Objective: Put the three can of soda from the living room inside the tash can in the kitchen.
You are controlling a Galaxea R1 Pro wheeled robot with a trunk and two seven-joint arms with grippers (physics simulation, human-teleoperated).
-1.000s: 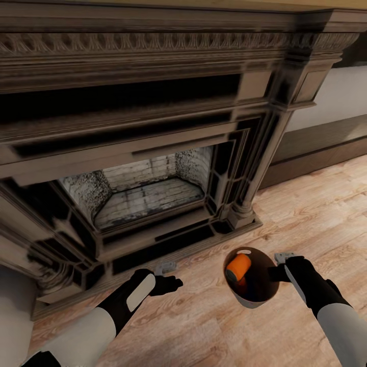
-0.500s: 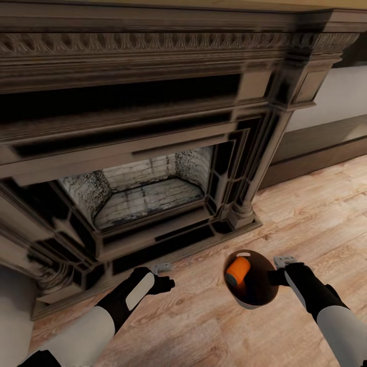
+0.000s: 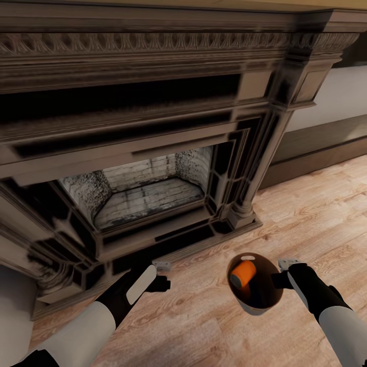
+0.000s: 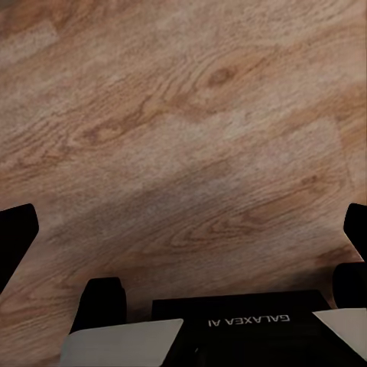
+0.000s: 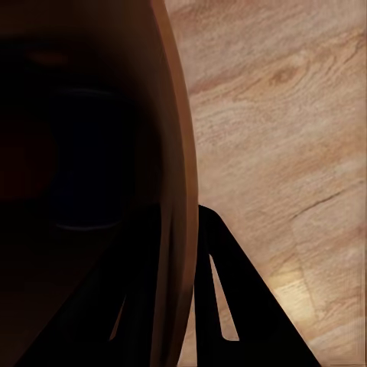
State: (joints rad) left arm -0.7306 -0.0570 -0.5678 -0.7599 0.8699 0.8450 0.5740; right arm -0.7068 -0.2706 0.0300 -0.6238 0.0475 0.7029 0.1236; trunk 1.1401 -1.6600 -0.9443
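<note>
The copper-brown tash can (image 3: 253, 306) hangs tilted just over the plank floor in front of the fireplace, in the head view. One orange can of soda (image 3: 243, 274) lies inside it on top of darker ones. My right gripper (image 3: 279, 280) is shut on the bin's right rim. The right wrist view shows the bin wall (image 5: 177, 153) pinched between the dark fingers (image 5: 229, 306). My left gripper (image 3: 162, 283) hovers low by the hearth edge, left of the bin. It is open, with bare floor between its fingers (image 4: 15, 245).
A dark carved fireplace (image 3: 153, 127) with a pale brick firebox (image 3: 148, 191) rises straight ahead. Its column base (image 3: 243, 214) stands just beyond the bin. Light wood floor (image 3: 316, 214) runs to the right, up to a dark baseboard (image 3: 316, 158).
The left arm has reached slightly forward, its gripper now a little further left. The right gripper and the bin have shifted slightly right and nearer. The camera has not moved.
</note>
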